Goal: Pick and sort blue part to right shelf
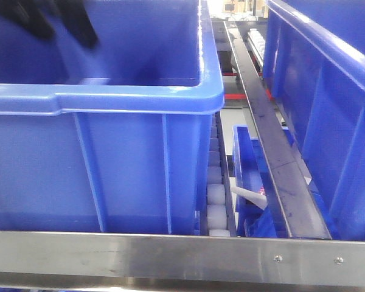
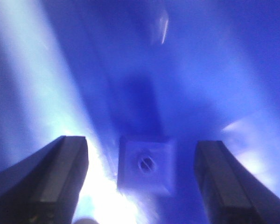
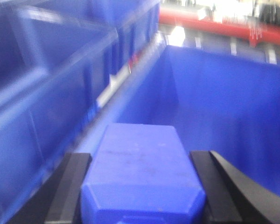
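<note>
My right gripper (image 3: 140, 196), jaws clamped on a blue part (image 3: 142, 175), hangs over a crate (image 3: 224, 102); I lower before releasing. Left gripper (image 2: 142, 182), jaws wide, hovers over another part (image 2: 146, 164).

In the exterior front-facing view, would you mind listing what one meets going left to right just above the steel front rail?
Large blue crate → white roller track → small blue bin → dark metal divider rail → second large blue crate.
</note>
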You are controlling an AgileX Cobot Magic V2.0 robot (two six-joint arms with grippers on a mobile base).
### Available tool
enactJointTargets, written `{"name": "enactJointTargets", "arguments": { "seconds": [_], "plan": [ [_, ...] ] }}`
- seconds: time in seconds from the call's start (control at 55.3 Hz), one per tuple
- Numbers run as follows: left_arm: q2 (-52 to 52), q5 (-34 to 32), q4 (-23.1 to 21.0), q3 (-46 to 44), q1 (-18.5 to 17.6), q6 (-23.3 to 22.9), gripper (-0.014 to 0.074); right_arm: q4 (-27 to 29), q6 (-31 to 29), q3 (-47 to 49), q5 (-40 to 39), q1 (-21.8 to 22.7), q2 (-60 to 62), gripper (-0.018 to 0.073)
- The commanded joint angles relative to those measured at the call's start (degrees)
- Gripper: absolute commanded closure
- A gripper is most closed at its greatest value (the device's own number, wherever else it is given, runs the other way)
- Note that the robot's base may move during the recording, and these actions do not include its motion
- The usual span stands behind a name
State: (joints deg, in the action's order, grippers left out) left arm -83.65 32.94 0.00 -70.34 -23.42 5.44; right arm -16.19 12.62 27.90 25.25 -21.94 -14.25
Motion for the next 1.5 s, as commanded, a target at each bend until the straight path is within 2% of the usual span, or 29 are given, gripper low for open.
{"name": "enactJointTargets", "arguments": {
  "seconds": [0.0,0.181,0.362,0.561,0.796,0.922,1.013,1.103,1.212,1.32,1.41,1.483],
  "plan": [
    [9.13,-5.05,-1.89,3.27,-0.31,-0.19,0.0124,-1.08,2.45,3.71,-0.56,0.19,-0.65,0.0374],
    [21.43,-10.16,-2.3,13.86,-0.31,-0.19,0.0216,-2.96,9.04,8.79,8.93,0.19,-1.59,0.0374],
    [32.98,-13.19,-2.3,23.66,-0.31,-0.19,0.0312,-10.37,17.15,16.13,20.34,0.19,-7.13,0.0374],
    [41.73,-14.18,-2.3,30.09,-0.31,-0.19,0.0477,-12.26,17.62,25.15,29.23,0.19,-17.47,0.0374],
    [46.89,-13.98,-2.39,32.48,-0.31,-0.19,0.047,-12.22,16.76,34.35,34.73,0.19,-34.52,0.0374],
    [47.39,-12.9,-2.39,32.48,-0.31,-0.19,0.0471,-9.73,13.64,39.36,35.92,1.06,-42.52,0.0374],
    [47.39,-11.55,-2.39,32.48,-0.31,-0.19,0.0471,-5.51,9.75,41.63,35.68,3.34,-46.02,0.0374],
    [47.39,-10.54,-2.39,32.48,-0.31,-0.19,0.0471,0.38,4.85,42.97,35.17,7.96,-48.59,0.0374],
    [48.02,-10.74,-2.39,32.48,-0.74,-0.19,0.0471,7.85,-3.04,43.04,33.96,15.64,-50.35,0.0374],
    [48.99,-11.23,-2.39,32.48,-3.21,-0.19,0.0471,14.75,-11.81,43.04,31.39,22.67,-52.11,0.0374],
    [49.13,-11.11,-2.39,32.48,-6.08,-0.19,0.0471,18.88,-16.12,43.04,28.9,27.0,-54.68,0.0374],
    [49.13,-11.01,-2.39,32.48,-8.13,-0.19,0.0471,19.99,-17.71,43.04,27.22,28.88,-57.35,0.0374]
  ]
}}
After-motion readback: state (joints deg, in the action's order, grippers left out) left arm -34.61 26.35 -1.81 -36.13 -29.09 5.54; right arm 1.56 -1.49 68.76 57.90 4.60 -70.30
